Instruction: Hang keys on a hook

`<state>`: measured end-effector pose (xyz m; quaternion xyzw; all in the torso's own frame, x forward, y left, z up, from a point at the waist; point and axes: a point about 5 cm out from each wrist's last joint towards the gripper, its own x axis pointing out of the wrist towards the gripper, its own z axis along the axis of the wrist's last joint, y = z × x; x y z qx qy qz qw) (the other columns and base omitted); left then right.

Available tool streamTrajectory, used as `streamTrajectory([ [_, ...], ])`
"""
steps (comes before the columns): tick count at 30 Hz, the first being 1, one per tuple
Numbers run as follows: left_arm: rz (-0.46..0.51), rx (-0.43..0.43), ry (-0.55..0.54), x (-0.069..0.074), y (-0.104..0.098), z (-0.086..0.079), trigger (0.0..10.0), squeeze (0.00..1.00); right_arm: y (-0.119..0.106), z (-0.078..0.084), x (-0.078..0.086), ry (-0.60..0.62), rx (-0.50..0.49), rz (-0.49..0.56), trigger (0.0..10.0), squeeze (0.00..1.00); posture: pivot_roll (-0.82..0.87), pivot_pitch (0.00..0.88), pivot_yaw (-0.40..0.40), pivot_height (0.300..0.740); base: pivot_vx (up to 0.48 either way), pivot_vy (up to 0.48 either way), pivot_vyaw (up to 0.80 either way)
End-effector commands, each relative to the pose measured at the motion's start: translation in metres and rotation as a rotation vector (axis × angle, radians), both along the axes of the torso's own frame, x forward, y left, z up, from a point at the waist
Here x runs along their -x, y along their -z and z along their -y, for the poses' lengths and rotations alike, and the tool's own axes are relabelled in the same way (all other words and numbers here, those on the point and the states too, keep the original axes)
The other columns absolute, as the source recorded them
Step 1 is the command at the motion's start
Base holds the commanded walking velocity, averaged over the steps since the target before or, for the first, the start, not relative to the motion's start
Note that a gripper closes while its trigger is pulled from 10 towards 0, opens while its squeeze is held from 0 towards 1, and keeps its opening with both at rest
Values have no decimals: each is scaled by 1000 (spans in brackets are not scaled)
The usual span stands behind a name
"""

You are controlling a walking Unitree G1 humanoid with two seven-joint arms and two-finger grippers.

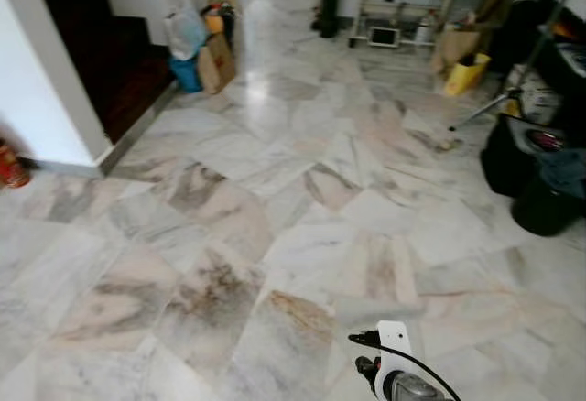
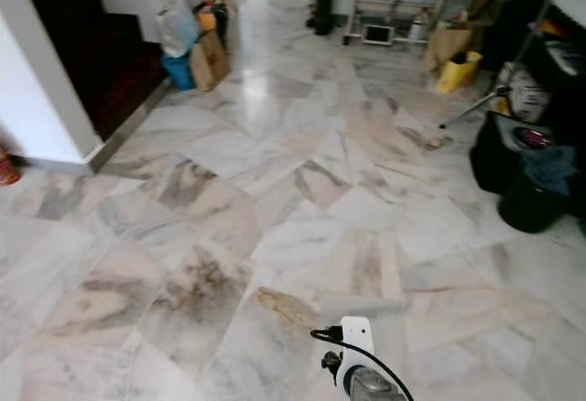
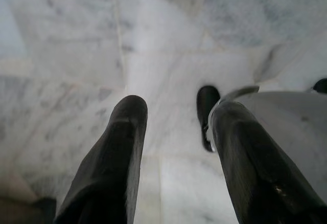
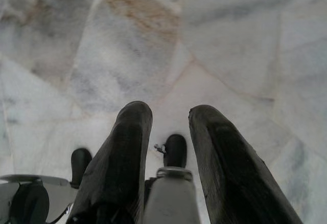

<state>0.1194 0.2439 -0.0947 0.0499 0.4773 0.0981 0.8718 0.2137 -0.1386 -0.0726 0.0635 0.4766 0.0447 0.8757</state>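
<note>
I see no keys and no hook in any view. My left gripper (image 3: 179, 111) hangs over the pale marble floor (image 1: 275, 236), open, its two black fingers (image 3: 115, 152) wide apart with floor and part of a black foot between them. My right gripper (image 4: 171, 114) also points down at the floor, open with a narrower gap and nothing gripped. A white wrist mount with a black cable (image 1: 394, 364), part of my right arm, shows at the bottom edge of the eye views. My own black foot (image 4: 175, 150) and silver leg (image 4: 171, 196) show beyond the right fingers.
A dark stairway (image 1: 101, 53) with a white wall corner (image 1: 55, 99) lies at the left. Bags and a blue bin (image 1: 197, 48) stand beside it. Black bins and clutter (image 1: 540, 172) line the right side, and a yellow container (image 1: 465, 73) and shelves (image 1: 394, 16) stand far ahead.
</note>
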Motion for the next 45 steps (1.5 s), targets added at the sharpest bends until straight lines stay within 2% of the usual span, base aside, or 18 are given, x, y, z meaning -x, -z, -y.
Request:
streamTrajectory([
  [1,30,16,-64,3,0,1,10000,0,0,1,1,1,2,-6,10000,0,129,0,-36,740,0,0,-744],
  [11,200,39,-232,-2,-6,0,10000,0,0,3,-1,-5,10,-12,10000,0,141,0,-46,740,0,0,-744],
  [15,268,28,-227,-6,-11,0,10000,0,0,3,-1,-4,10,-12,10000,0,147,0,-45,740,0,0,-744],
  [17,345,9,-177,-12,-17,-1,10000,0,-1,2,-1,0,3,-12,10000,0,151,0,-43,740,0,0,-744],
  [18,540,-37,-114,-65,-50,-17,10000,0,-1,2,-1,3,5,-12,10000,0,153,0,-41,740,0,0,-744],
  [19,640,-77,-80,-101,-77,-28,10000,0,-1,2,-1,3,5,-12,10000,0,153,0,-40,740,0,0,-744],
  [21,812,-133,-3,-146,-127,-37,10000,0,-1,1,-1,8,1,-7,10000,0,150,0,-35,740,0,0,-744],
  [24,919,-133,56,-152,-145,-32,10000,0,-1,1,-1,26,0,-6,10000,0,147,0,-31,740,0,0,-744],
  [26,1038,-130,103,-153,-162,-26,10000,0,-1,1,-1,25,1,-6,10000,0,149,0,-29,740,0,0,-744],
  [29,1103,-103,119,-152,-172,-21,10000,0,-1,1,-2,26,2,-7,10000,0,152,0,-32,740,0,0,-744],
  [32,1123,-63,127,-148,-182,-13,10000,0,-1,2,-1,27,7,-10,10000,0,151,0,-36,740,0,0,-744],
  [35,1110,-36,157,-140,-183,-7,10000,0,-1,3,-1,34,9,-9,10000,0,148,0,-37,740,0,0,-744],
  [36,1098,1,174,-130,-181,0,10000,0,-1,4,-1,38,12,-8,10000,0,149,0,-40,740,0,0,-738],
  [38,1064,40,198,-119,-175,7,10000,0,-1,5,-2,39,16,-6,10000,0,152,0,-45,740,0,0,-738],
  [41,1033,59,209,-113,-170,10,10000,0,-1,6,-2,40,22,-5,10000,0,158,0,-50,740,0,0,-738],
  [45,852,83,10,-111,-134,-16,10000,0,-1,8,-3,44,32,-2,10000,0,169,0,-61,740,0,0,-738],
])
